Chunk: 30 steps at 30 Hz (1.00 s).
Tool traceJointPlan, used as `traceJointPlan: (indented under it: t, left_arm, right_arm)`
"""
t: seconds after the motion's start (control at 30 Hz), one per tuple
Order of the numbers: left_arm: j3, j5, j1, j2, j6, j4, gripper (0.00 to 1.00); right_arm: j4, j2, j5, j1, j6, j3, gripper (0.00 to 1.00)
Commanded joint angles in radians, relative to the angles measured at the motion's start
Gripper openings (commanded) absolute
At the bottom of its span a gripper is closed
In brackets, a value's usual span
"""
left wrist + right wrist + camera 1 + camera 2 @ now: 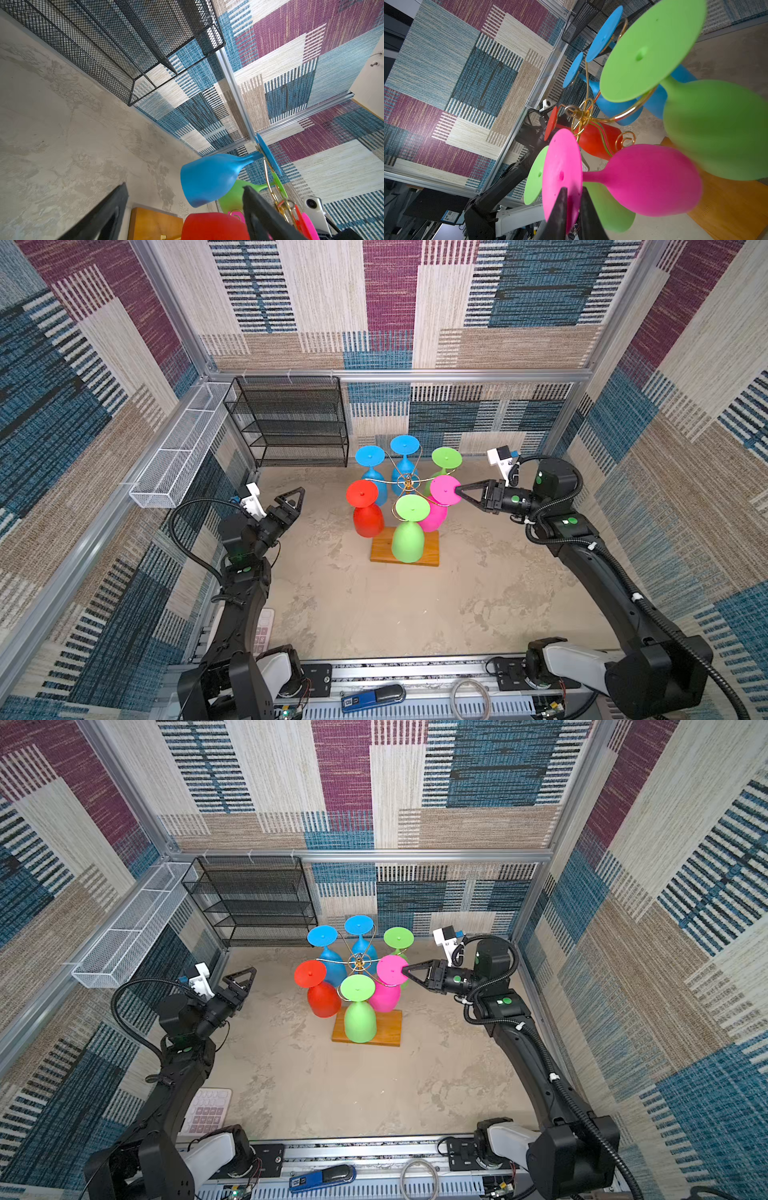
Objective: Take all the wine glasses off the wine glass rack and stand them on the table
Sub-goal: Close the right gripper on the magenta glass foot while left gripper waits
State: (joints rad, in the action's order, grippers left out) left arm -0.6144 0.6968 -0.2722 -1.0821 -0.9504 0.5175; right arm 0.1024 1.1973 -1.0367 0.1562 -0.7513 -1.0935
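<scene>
The pink wine glass (444, 489) is gripped by its foot while hung on the wine glass rack (430, 549).
The bench (415, 614) is backed by a black mesh shelf unit (291, 423), and a white mesh basket (178, 448) is mounted along the left wall. The rack is stood mid-bench on its wooden base; six coloured glasses are hung upside down from its gold arms, the pink one at the right. The right claw (457, 490) is clamped on the rim of the pink foot, one finger on each face of the disc. The left claw (293, 504) is held with its fingers spread apart, left of the rack and apart from the red glass (368, 514).
</scene>
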Motion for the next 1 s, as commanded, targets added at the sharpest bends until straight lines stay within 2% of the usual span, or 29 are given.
traceJointPlan:
  t: [0.0, 0.17, 0.47, 0.67, 0.73, 0.83, 0.97]
  left_arm:
    - [0.004, 0.030, -0.005, 0.001, -0.034, 0.060, 0.89]
    - [0.005, 0.042, -0.016, 0.005, -0.050, 0.073, 0.89]
    - [0.010, 0.052, -0.024, 0.011, -0.065, 0.082, 0.89]
    - [0.013, 0.056, -0.027, 0.011, -0.070, 0.082, 0.89]
    - [0.014, 0.056, -0.029, 0.009, -0.071, 0.081, 0.89]
    - [0.016, 0.058, -0.031, 0.008, -0.075, 0.084, 0.89]
    - [0.015, 0.061, -0.033, 0.006, -0.080, 0.084, 0.89]
  right_arm:
    - [0.016, -0.004, 0.007, 0.000, 0.001, -0.009, 0.11]
    - [0.012, -0.004, 0.002, 0.000, -0.013, -0.012, 0.04]
    - [0.032, 0.004, -0.005, 0.000, -0.014, -0.005, 0.02]
    - [0.053, -0.005, -0.002, 0.000, -0.005, 0.012, 0.15]
    - [0.061, -0.009, 0.003, 0.000, -0.002, 0.017, 0.30]
    - [0.079, -0.013, 0.009, 0.000, 0.007, 0.015, 0.45]
    - [0.091, -0.020, 0.010, 0.000, 0.009, 0.012, 0.45]
